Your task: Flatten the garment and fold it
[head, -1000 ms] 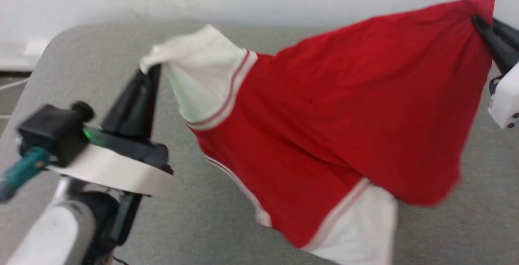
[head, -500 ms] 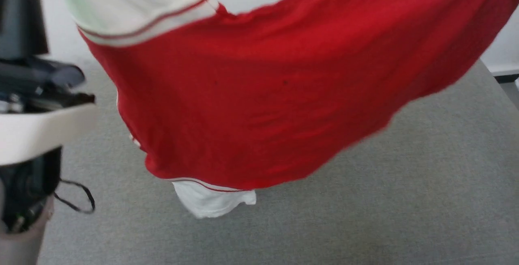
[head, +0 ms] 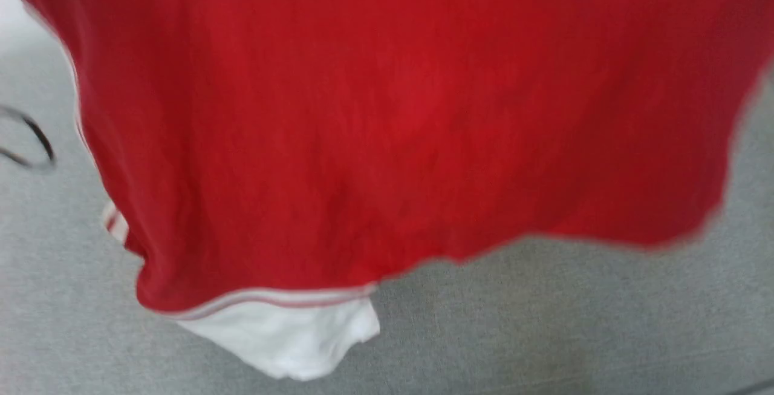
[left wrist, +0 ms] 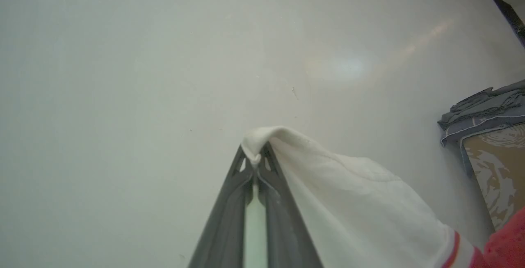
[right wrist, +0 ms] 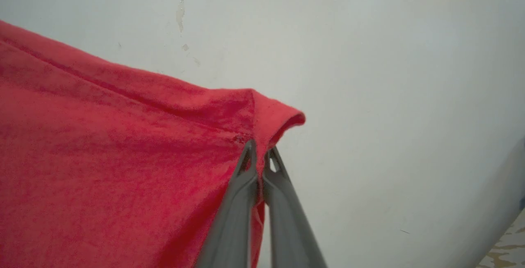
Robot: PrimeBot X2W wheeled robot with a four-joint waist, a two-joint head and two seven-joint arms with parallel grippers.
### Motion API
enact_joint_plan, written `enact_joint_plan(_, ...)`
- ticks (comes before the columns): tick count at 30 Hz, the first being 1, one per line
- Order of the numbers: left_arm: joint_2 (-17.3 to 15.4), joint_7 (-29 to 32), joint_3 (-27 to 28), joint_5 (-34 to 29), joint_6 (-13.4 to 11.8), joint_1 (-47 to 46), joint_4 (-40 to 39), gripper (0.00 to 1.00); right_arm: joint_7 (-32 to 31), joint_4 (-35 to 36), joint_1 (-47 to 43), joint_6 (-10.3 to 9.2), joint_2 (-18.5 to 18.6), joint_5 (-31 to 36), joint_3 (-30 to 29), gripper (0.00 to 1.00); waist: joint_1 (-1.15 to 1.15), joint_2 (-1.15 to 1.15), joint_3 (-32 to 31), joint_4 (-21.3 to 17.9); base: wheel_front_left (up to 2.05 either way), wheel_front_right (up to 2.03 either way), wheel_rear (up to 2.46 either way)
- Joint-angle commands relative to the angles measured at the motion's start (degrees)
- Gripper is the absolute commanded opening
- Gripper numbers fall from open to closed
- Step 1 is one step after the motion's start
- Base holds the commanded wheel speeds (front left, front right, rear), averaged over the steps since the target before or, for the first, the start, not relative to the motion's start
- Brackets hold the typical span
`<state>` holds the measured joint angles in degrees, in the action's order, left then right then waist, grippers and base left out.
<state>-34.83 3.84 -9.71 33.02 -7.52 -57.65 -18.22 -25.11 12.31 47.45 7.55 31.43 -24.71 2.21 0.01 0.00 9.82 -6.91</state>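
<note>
The red garment hangs in the air close before the head camera, above the grey table. Its lower white sleeve dangles at the bottom with a striped seam above it. My left gripper is shut on the edge of the other white sleeve, held up against a pale wall. My right gripper is shut on a corner of the red cloth, also raised before the wall. The letters and number are hidden.
A loop of dark cable hangs at the left over the grey table. In the left wrist view a pile of grey-blue cloth lies on a patterned brown box at the right.
The garment has been lifted higher and nearer the head camera, which has tilted down; both grippers and the left forearm have left the head view. The lower white sleeve now hangs free.
</note>
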Motion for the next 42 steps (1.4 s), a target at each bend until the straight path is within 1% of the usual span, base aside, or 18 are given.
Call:
enact_joint_plan(1,0.0,0.2,-0.6,-0.3,0.8,-3.3,2.4,0.0,1.0,-1.9,3.0,-0.06,0.2,0.4,0.7,0.0,-0.01,0.0,7.7,-0.6,0.0,0.0,0.0)
enact_joint_plan(5,0.6,-0.7,-2.6,-1.7,3.8,-13.7,11.8,0.0,4.5,-9.3,12.6,-0.06,0.9,1.4,4.1,0.0,-0.01,0.0,13.4,-0.8,0.0,0.0,0.0)
enact_joint_plan(9,2.0,-2.6,-4.1,-3.4,5.8,-23.6,21.4,0.0,8.7,-18.6,23.4,-0.06,-1.1,2.5,6.7,0.0,-0.01,0.0,18.3,-1.0,0.0,0.0,0.0)
enact_joint_plan(13,4.2,-5.5,-4.8,-4.8,6.7,-33.3,30.2,0.0,13.6,-27.8,33.6,-0.06,-3.3,4.2,9.3,0.0,-0.01,0.0,23.0,-0.6,0.0,0.0,0.0)
enact_joint_plan(16,5.3,-8.5,-5.8,-6.9,7.2,-39.2,35.9,0.0,16.8,-34.1,40.5,-0.06,-3.8,6.5,12.1,0.0,-0.01,0.0,26.1,-0.2,0.0,0.0,0.0)
enact_joint_plan(17,5.3,-8.5,-5.8,-6.9,7.2,-39.2,35.9,0.0,16.8,-34.1,40.5,-0.06,-3.8,6.5,12.1,0.0,-0.01,0.0,26.1,-0.2,0.0,0.0,0.0)
enact_joint_plan(21,6.3,-13.6,-6.6,-9.0,7.7,-44.6,42.9,0.0,21.2,-42.7,47.1,-0.06,-5.4,8.8,12.9,0.0,-0.01,0.0,29.3,0.5,0.0,0.0,0.0)
enact_joint_plan(24,7.4,-16.3,-6.9,-9.5,8.1,-46.2,47.6,0.0,24.4,-48.2,49.2,-0.06,-6.2,9.9,14.2,0.0,-0.01,0.0,31.0,1.4,0.0,0.0,0.0)
enact_joint_plan(26,8.1,-17.3,-7.3,-9.6,8.7,-45.8,50.1,0.0,26.3,-51.5,49.6,-0.06,-6.7,9.8,14.6,0.0,-0.01,0.0,31.7,2.1,0.0,0.0,0.0)
enact_joint_plan(27,9.0,-18.0,-7.6,-9.3,9.4,-44.3,52.1,0.0,28.4,-54.4,48.7,-0.06,-7.3,9.5,15.4,0.0,-0.01,0.0,31.9,2.9,0.0,0.0,0.0)
enact_joint_plan(28,9.5,-18.2,-7.3,-8.8,9.7,-43.1,52.8,0.0,29.5,-55.7,47.9,-0.06,-7.7,9.3,15.7,0.0,-0.01,0.0,31.9,3.1,0.0,0.0,0.0)
enact_joint_plan(32,11.1,-18.7,-7.5,-8.2,10.6,-35.6,53.9,0.0,33.7,-59.7,42.7,-0.06,-9.4,8.4,18.3,0.0,-0.01,0.0,30.4,4.3,0.0,0.0,0.0)
enact_joint_plan(33,11.1,-18.7,-7.5,-8.2,10.6,-35.6,53.9,0.0,33.7,-59.7,42.7,-0.06,-9.4,8.4,18.3,0.0,-0.01,0.0,30.4,4.3,0.0,0.0,0.0)
enact_joint_plan(37,11.4,-18.8,-7.9,-8.9,11.1,-25.4,52.5,0.0,36.7,-62.2,36.4,-0.06,-10.7,7.1,21.1,0.0,-0.01,0.0,26.9,5.1,0.0,0.0,0.0)
enact_joint_plan(42,10.8,-18.8,-9.7,-9.6,12.0,-10.2,50.8,0.0,38.4,-62.7,27.0,-0.06,-11.2,5.1,26.5,0.0,-0.01,0.0,20.5,6.2,0.0,0.0,0.0)
